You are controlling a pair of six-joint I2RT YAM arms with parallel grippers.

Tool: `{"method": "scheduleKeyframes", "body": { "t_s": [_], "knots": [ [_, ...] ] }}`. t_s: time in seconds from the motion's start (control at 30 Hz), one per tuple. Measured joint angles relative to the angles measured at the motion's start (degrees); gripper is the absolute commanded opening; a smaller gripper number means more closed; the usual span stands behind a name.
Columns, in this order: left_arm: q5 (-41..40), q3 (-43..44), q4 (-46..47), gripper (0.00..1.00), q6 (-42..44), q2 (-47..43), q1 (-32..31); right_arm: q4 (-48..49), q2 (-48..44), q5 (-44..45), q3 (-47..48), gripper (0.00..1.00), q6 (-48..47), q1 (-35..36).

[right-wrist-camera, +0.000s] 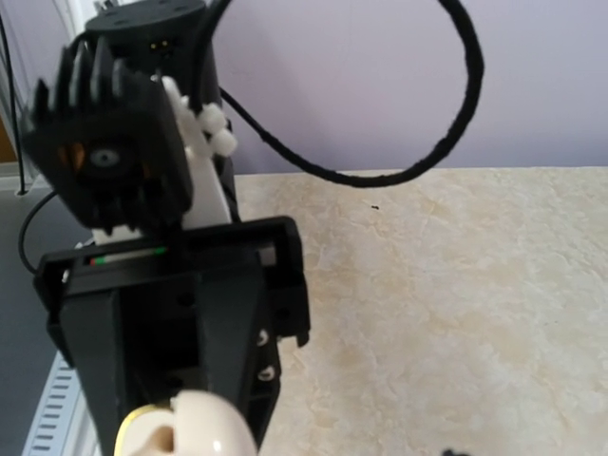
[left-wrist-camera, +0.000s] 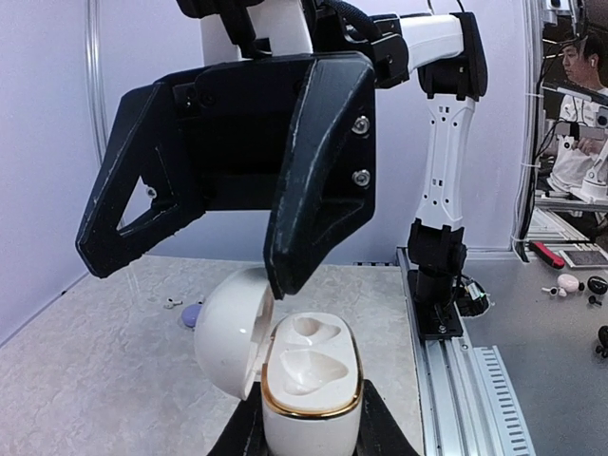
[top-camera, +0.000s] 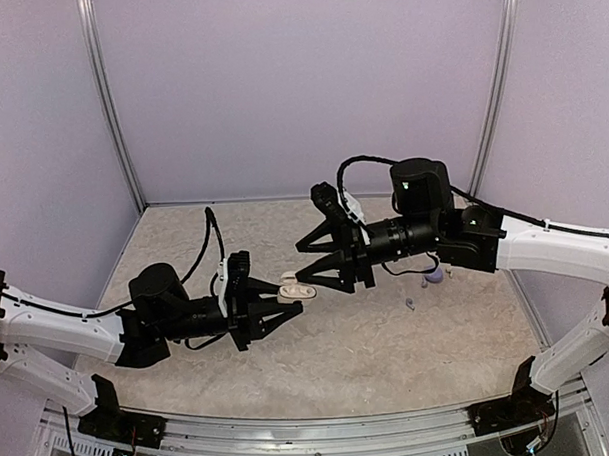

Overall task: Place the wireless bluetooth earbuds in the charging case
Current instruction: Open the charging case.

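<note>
The white charging case [left-wrist-camera: 312,389], gold-rimmed, stands upright between the fingers of my left gripper [left-wrist-camera: 309,429], which is shut on it. Its lid [left-wrist-camera: 226,328] hangs open to the left and both wells are bare. My right gripper [left-wrist-camera: 185,271] hovers open just above, one fingertip [left-wrist-camera: 280,275] by the lid's top edge, nothing between its fingers. One tiny pale earbud [left-wrist-camera: 172,303] lies on the table behind, beside a small lilac piece [left-wrist-camera: 191,314]. From above, the case [top-camera: 299,285] sits between my left gripper [top-camera: 290,297] and my right gripper [top-camera: 304,266]; the earbud [top-camera: 411,304] lies further right.
The lilac piece [top-camera: 435,275] rests under my right arm. The right arm's base [left-wrist-camera: 437,285] and an aluminium rail [left-wrist-camera: 456,380] border the table on one side. Pale walls close the back and sides. A black cable [right-wrist-camera: 446,142] loops over the table.
</note>
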Motion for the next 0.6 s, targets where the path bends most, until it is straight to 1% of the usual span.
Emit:
{"method": "scheduleKeyframes", "body": {
  "t_s": [0.07,0.27,0.6],
  "knots": [
    [0.02,0.00,0.00,0.04,0.00,0.02,0.00,0.00,0.00,-0.02,0.00,0.62,-0.02,0.00],
    [0.02,0.00,-0.02,0.04,-0.20,0.26,0.02,0.00,-0.04,-1.95,0.00,0.70,-0.76,0.02],
    [0.07,0.02,-0.55,0.04,-1.11,0.87,0.35,-0.02,-0.42,-4.74,0.00,0.72,-2.58,0.46]
  ]
}}
